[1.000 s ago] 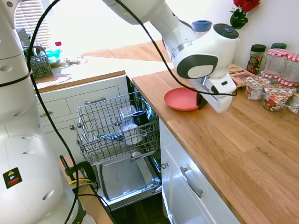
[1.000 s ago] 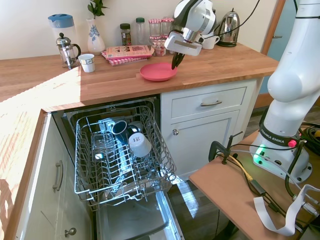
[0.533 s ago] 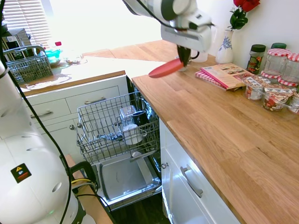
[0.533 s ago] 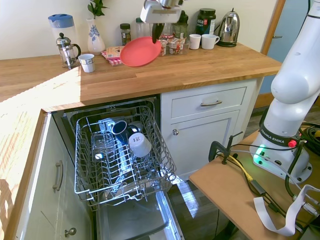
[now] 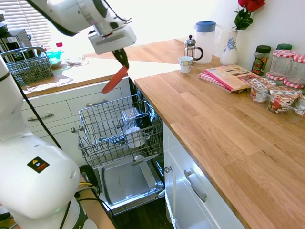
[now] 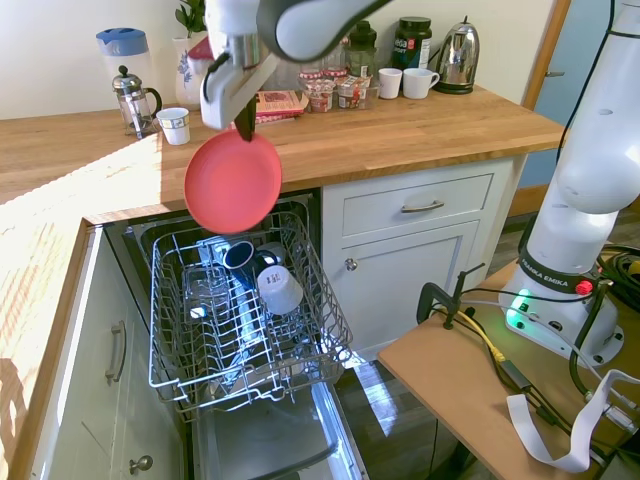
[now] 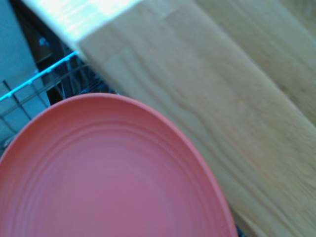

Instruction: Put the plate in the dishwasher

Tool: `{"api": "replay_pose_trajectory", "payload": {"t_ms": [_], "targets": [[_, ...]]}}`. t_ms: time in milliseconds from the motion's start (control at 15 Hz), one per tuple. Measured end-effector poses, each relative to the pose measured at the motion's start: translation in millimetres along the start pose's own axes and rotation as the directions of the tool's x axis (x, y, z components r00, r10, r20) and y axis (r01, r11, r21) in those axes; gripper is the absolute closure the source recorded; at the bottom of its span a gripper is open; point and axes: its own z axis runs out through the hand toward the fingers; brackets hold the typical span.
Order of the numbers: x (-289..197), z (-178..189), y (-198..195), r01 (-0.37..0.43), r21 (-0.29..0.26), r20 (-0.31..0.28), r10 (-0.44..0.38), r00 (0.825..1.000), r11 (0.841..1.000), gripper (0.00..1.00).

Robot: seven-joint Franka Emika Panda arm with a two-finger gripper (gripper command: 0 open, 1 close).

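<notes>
Now we are holding the plate (image 6: 233, 182) by its top edge, jaws pinched on it, hanging it on its side above the dishwasher (image 6: 240, 320) rack so it can slide down between the wires.

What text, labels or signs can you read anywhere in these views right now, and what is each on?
"FRANKA EMIKA": runs down the robot base, small but readable.
Yellow warning triangle on a black sticker on the arm: a symbol, no readable words.
Dark jar label: blurred, unreadable.
Book cover: print too small.
Jars labels: too small.
Cup marking in the dishwasher rack: illegible.
The plate: no text.
</notes>
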Motion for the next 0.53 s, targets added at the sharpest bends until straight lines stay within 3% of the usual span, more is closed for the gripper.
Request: {"api": "replay_pose_trajectory", "payload": {"t_ms": [133,267,333,533], "targets": [[-70,2,-48,0.12,-0.024,-0.101,-0.122,0.987,0.992,1.0],[-134,7,-89,0.235,-0.052,-0.215,-0.241,0.947,0.971,1.0],[-161,15,-105,0.289,-0.065,-0.267,-0.296,0.917,0.955,1.0],[-209,63,-127,0.421,-0.133,-0.401,-0.437,0.805,0.897,1.0]]}}
